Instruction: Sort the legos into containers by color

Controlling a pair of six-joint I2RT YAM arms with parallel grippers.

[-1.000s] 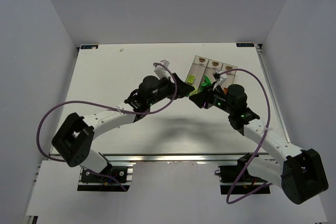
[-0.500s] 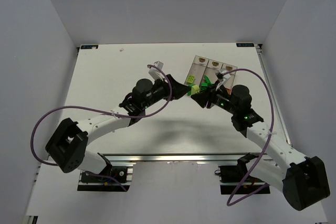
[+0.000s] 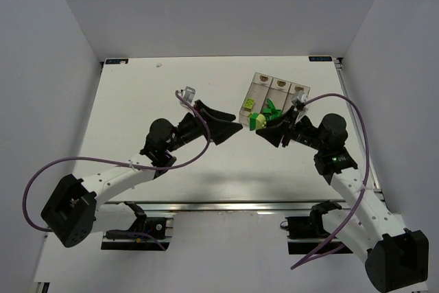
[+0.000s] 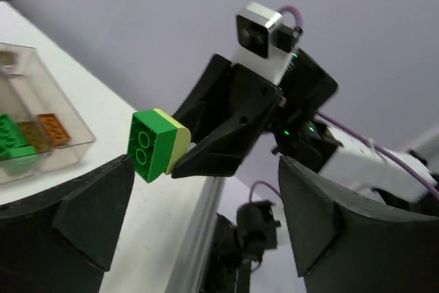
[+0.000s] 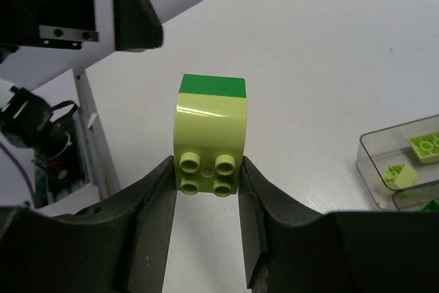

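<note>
Top view: right gripper clamps a stacked yellow-green and dark green studded plastic brick pair, held just beside three joined clear plastic bins. Left gripper faces it, apart.
Left wrist view: left fingers spread wide and hold nothing. An orange brick lies in a bin.
Right wrist view: the pair is pinched between both fingers.

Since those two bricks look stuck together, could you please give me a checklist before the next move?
1. Grip of right tool on yellow-green brick: ok.
2. Split of dark green brick from it: not ok, joined.
3. Opening of left tool: ok.
4. Line-up of left tool with dark green brick: cannot tell.
5. Room in container holding yellow-green pieces: ok.
</note>
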